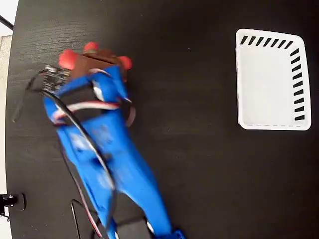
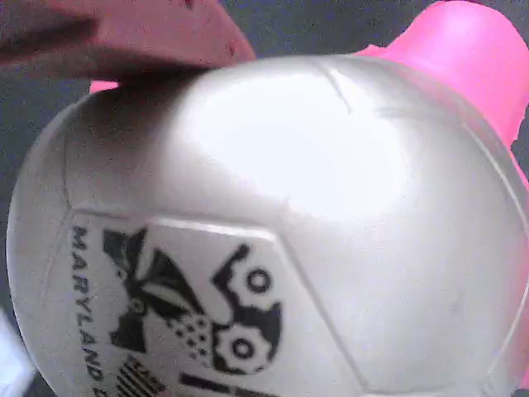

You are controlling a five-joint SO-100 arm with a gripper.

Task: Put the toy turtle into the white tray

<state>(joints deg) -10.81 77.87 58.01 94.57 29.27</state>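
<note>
Toy turtle (image 1: 94,57) sits upper left of black table (image 1: 199,174) in fixed view, white tray (image 1: 271,79) well apart at upper right, nothing seen in it. Wrist view pretty much filled by shiny shell (image 2: 281,223) with black printed mark, pink limb (image 2: 471,58) poking out top right. Blue arm (image 1: 109,164) stretched up from bottom edge, gripper (image 1: 102,74) right over turtle. Finger state can't be told tbh, jaws hidden. Judgement: shell looks slick and domed, so grip should be centred low on sides, then turtle lifted clear before being swung to tray.

I see a black table (image 1: 199,174) filling the frame, with a pale strip (image 1: 6,99) down the left edge.
</note>
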